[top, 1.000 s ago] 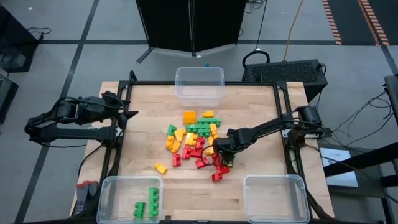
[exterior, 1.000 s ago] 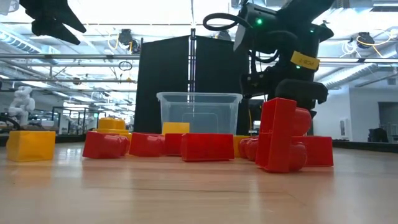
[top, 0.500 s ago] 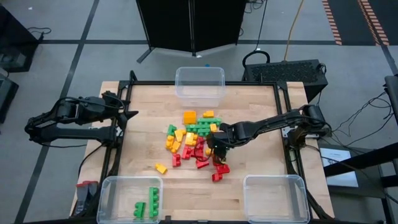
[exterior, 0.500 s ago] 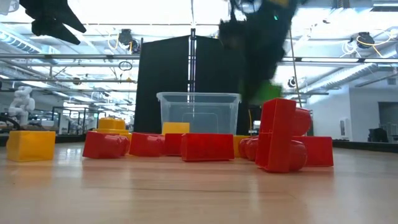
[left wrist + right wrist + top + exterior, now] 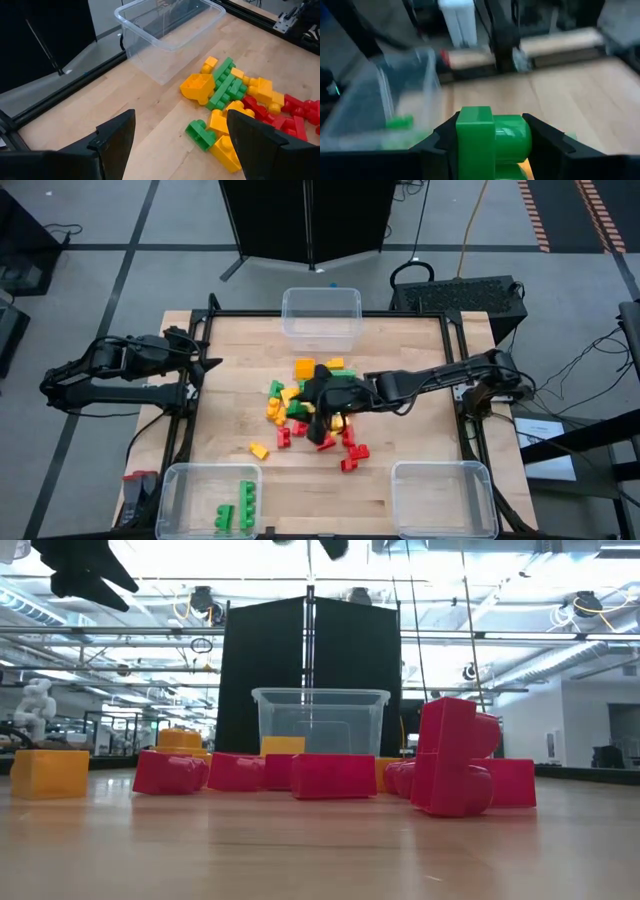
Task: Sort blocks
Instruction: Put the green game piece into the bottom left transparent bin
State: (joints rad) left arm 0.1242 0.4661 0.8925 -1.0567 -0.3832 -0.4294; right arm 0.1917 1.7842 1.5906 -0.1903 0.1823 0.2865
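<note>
In the high view, the right gripper (image 5: 318, 395) is now hanging over the centre of the frame, having swept leftward from the lower right edge of the blocks (image 5: 310, 412) in the last second (it is carrying something away, by my reading). The right arm is stretching high and nearly straight across the worktop (image 5: 420, 350) from the right edge. The left gripper (image 5: 205, 364) is waiting at the left edge, arm folded.

In the low view, the dark arm that filled the upper middle is gone from sight; the red bricks (image 5: 330, 777) are lying untouched in front of the clear bin (image 5: 320, 720).

In the left wrist view, the fingers (image 5: 115, 132) are standing wide open, empty, facing the pile.

In the right wrist view, the fingers are clamping a green block (image 5: 490, 137), with the bin holding green blocks (image 5: 395, 110) at left ahead, so one green brick is probably heading there.
</note>
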